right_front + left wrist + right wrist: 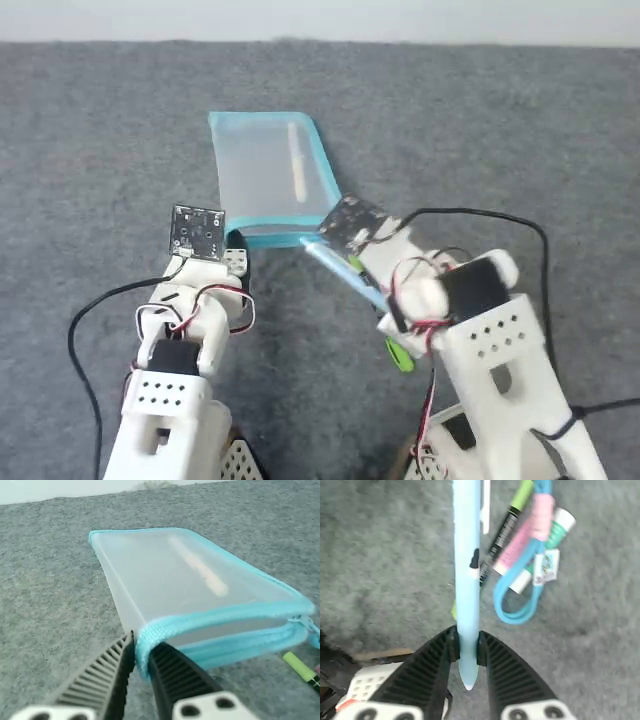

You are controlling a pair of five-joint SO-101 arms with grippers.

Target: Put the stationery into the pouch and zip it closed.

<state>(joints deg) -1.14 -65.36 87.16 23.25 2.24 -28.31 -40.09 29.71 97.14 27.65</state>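
Left end effector (141, 646) pinches pouch (165, 577) edge; right end effector (466, 636) grips blue pen (466, 540).

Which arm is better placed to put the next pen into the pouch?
Right. The right pincer grips the light blue pen near the pouch; the left pincer pinches the pouch's edge.

A fixed high camera is looking steeply down over both white arms (165, 395) onto the grey felt-like tabletop (500, 130). The left wrist camera is sitting low and close behind the black ribbed left gripper (141, 655), facing the translucent plastic pouch with turquoise zip edging (190, 580), which is also showing from above. The right wrist camera is peering down along the right gripper (467, 647) and slim pale blue pen (466, 555), close over the same tabletop.
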